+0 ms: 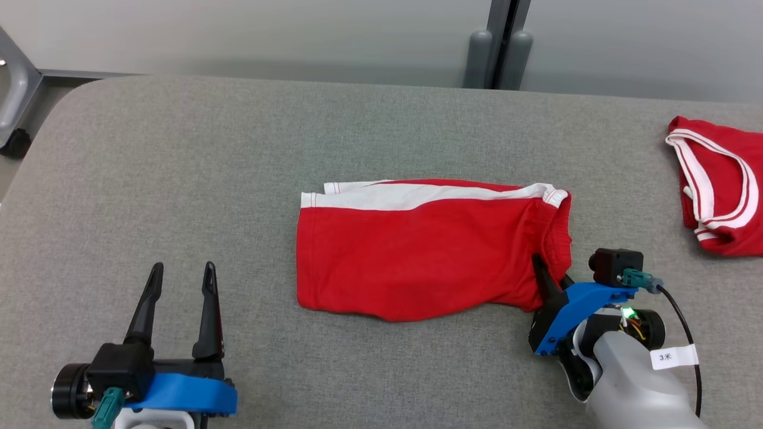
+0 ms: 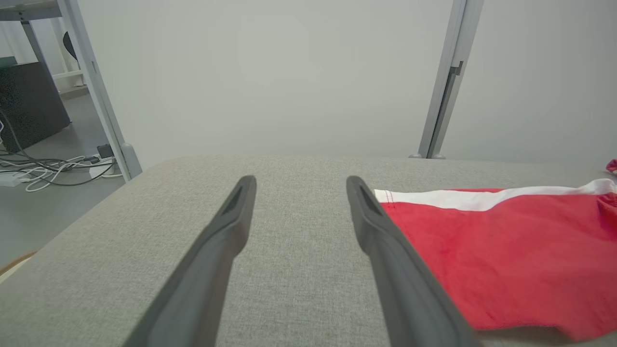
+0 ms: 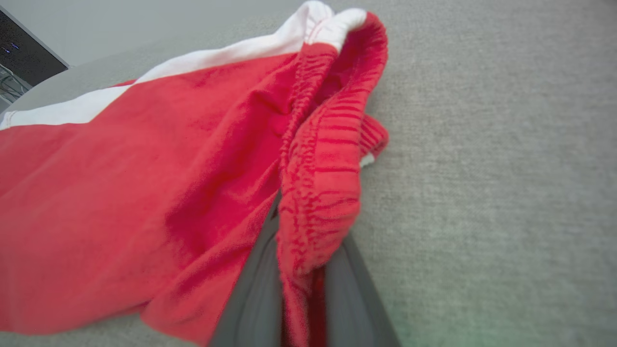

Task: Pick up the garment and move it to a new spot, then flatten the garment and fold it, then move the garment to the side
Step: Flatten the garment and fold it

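Red shorts (image 1: 417, 250) are spread out mid-table (image 1: 179, 167), white stripe along the far edge. The waistband (image 3: 318, 193) corner is pinched tight by the right gripper (image 1: 545, 271). The left gripper (image 1: 182, 268) is held spread wide near the front-left, nothing grabbed. Another red garment (image 1: 721, 190) is folded up far right.

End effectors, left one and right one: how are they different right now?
The left end effector has its fingers spread open; the right end effector is pinched shut. The left one holds nothing and sits apart from the red shorts; the right one grips the shorts' elastic waistband. Both have two long dark fingers.
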Tool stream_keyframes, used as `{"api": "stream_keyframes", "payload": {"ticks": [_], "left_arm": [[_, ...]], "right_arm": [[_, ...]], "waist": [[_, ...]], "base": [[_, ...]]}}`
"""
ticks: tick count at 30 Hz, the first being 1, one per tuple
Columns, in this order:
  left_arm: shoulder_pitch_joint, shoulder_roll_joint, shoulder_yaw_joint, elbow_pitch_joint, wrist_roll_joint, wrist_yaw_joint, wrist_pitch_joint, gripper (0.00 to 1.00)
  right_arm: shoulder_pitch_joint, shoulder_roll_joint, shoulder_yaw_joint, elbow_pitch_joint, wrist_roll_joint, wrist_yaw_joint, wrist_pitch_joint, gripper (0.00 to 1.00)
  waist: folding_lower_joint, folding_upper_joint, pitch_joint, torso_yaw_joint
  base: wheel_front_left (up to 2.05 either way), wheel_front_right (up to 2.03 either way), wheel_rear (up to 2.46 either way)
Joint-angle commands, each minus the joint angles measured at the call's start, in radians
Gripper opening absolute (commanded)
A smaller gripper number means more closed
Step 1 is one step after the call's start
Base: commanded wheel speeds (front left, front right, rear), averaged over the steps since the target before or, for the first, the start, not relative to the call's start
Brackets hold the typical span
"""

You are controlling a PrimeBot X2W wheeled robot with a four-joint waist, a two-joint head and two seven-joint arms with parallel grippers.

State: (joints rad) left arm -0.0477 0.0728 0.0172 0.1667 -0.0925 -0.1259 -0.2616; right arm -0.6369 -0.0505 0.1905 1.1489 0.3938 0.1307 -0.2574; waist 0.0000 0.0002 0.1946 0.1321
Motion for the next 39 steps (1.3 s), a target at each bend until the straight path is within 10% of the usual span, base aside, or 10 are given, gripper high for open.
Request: {"api": "stream_keyframes", "payload": {"ticks": [1, 19, 39], "left_arm": [[0.009, 0.001, 0.007, 0.003, -0.002, -0.007, -0.005, 1.00], [0.087, -0.007, 0.015, -0.008, -0.015, -0.005, -0.005, 1.00], [0.068, -0.014, -0.013, 0.001, -0.029, -0.005, -0.005, 1.00]], "right_arm": [[-0.003, -0.002, -0.009, 0.019, -0.002, 0.000, -0.005, 0.00], [0.160, -0.189, -0.110, -0.161, -0.102, 0.000, 0.005, 0.00], [0.129, -0.042, 0.029, -0.459, -0.145, 0.000, 0.158, 0.00]], "waist": [[0.0000, -0.0002, -0.012, -0.005], [0.0000, -0.0002, -0.100, -0.088], [0.0000, -0.0002, -0.085, -0.069]], "base": [[0.00, 0.00, 0.00], [0.00, 0.00, 0.00], [0.00, 0.00, 0.00]]}}
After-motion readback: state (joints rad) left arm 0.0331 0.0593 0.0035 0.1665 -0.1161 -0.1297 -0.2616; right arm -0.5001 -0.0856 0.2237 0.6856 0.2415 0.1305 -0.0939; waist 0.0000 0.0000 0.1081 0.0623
